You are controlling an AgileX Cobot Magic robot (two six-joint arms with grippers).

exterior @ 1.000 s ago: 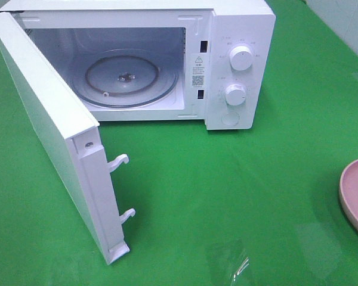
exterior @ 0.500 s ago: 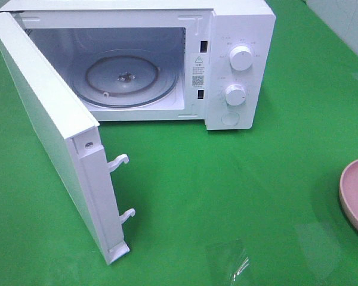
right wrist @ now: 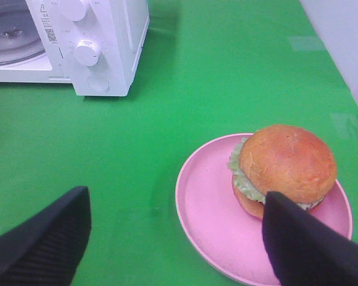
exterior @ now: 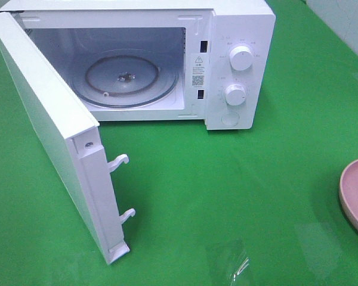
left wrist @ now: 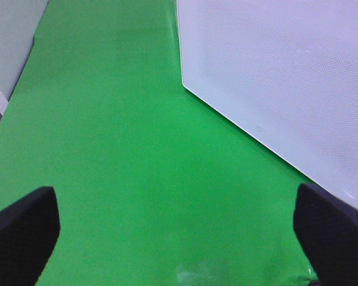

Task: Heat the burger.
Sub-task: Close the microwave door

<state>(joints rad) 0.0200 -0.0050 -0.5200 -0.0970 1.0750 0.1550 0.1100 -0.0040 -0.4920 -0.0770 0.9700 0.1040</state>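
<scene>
microwave door's open, burger on the pink plate. right gripper spread wide and empty, needs to drop onto it.

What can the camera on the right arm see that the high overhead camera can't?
Only the right wrist view shows the burger, sitting on the far side of the pink plate, and the right gripper with its fingers apart and empty.

Only the high view shows the microwave's door swung open and the whole glass turntable inside, with nothing on it.

Both show the microwave, its two dials, the green table, and at least an edge of the plate.
</scene>
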